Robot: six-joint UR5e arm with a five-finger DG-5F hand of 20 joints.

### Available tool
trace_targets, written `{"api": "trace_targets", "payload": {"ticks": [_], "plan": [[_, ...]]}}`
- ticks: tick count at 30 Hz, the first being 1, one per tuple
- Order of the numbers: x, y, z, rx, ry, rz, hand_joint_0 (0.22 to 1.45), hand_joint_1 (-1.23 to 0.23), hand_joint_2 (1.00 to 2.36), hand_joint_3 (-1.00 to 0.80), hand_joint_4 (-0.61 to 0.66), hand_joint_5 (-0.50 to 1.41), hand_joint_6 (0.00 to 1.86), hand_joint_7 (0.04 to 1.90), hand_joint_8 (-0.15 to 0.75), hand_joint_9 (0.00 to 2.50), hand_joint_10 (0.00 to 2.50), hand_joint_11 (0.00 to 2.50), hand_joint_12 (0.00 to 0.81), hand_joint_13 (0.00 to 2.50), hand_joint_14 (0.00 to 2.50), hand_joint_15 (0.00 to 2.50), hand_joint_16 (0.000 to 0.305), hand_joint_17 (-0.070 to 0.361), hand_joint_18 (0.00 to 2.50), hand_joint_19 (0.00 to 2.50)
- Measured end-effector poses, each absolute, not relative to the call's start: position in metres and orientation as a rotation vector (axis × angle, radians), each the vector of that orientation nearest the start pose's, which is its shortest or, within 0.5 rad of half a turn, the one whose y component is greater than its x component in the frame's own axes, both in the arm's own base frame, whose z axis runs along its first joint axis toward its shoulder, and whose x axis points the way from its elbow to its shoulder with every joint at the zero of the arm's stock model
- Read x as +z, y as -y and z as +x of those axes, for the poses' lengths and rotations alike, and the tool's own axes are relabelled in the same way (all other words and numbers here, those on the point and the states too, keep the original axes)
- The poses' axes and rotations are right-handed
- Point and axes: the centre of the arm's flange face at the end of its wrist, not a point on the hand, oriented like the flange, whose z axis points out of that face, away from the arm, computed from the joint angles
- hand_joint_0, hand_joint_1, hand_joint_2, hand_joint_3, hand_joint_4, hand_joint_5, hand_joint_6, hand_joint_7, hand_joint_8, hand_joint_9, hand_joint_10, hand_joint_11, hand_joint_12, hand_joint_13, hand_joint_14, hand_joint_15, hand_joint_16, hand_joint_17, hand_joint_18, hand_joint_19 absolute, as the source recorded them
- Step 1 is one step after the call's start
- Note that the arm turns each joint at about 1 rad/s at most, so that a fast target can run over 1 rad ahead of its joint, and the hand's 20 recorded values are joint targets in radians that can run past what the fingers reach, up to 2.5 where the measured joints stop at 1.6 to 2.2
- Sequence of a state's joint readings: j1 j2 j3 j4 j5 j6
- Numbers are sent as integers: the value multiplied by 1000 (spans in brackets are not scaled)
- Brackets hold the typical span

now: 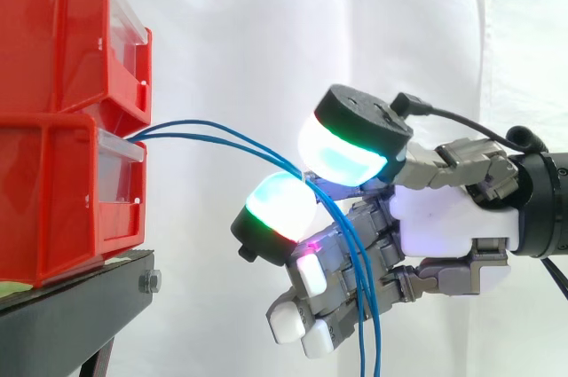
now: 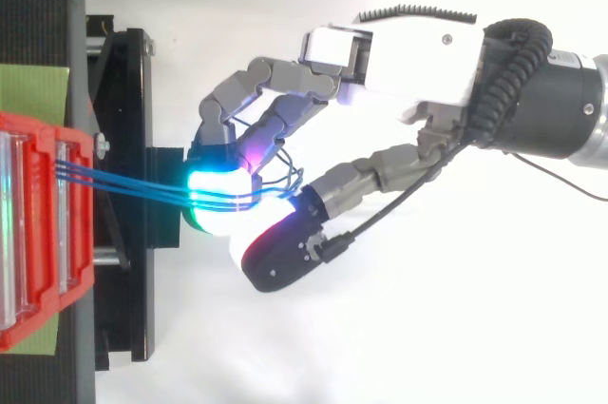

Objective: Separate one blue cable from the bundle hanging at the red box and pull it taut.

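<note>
Thin blue cables (image 1: 222, 133) leave the front of the lower red box (image 1: 53, 191) and arc rightward, slightly slack. At my hand (image 1: 453, 217) they bend and hang straight down past the curled lower fingers. My thumb pad (image 1: 342, 151) and a cyan-glowing fingertip (image 1: 280, 204) close on the cables where they bend. From above, the cables (image 2: 133, 185) run as a close bundle from the red box (image 2: 38, 223) to the glowing pad (image 2: 223, 197), with my hand (image 2: 408, 52) reaching in from the right. I cannot tell whether one strand is apart from the others.
A second red box (image 1: 62, 31) is stacked on the lower one. Both sit on a black stand (image 1: 80, 297) at the left, with a green mat (image 2: 28, 86) under them. A white curtain backs the scene.
</note>
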State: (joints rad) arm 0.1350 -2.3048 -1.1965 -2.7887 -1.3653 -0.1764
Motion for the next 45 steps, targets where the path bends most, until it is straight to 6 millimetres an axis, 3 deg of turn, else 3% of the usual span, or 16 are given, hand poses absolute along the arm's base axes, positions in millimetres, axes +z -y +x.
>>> {"api": "trace_targets", "payload": {"ticks": [6,14,16,19,21,24,30,41,45], "plan": [[240,51,762,1022,-1246,1119,619,-526,1000,-500,46,-181,899,1019,267,961,23,749,310,778,18,474,39,87,644,579],[240,51,762,1022,-1246,1119,663,-741,1022,-216,26,-178,924,1144,284,966,23,773,313,776,18,465,39,89,653,576],[240,51,763,1022,-1245,1119,757,-808,1018,-291,-75,-193,948,1223,280,942,24,774,314,773,18,467,39,89,648,564],[240,51,762,1022,-1246,1119,838,-827,1001,-484,-117,-202,954,1310,244,939,22,763,298,754,19,458,38,86,612,567],[240,51,762,1022,-1246,1119,853,-818,1000,-500,-166,-201,955,1315,218,952,25,771,290,752,18,462,38,85,605,563],[240,52,762,1021,-1245,1119,838,-852,1000,-500,-205,-197,951,1297,182,971,22,785,285,759,18,447,37,83,638,509],[240,53,762,1021,-1244,1120,783,-888,1000,-500,-152,-185,942,1378,187,1018,25,772,278,757,18,431,35,80,649,482],[240,55,762,1021,-1243,1121,646,-950,1000,-500,-67,-167,941,1085,188,1039,24,772,278,765,19,448,35,78,637,504],[239,56,762,1020,-1250,1122,604,-971,1000,-500,-33,-165,930,1095,190,1039,23,766,281,768,18,452,35,79,636,505]]}}
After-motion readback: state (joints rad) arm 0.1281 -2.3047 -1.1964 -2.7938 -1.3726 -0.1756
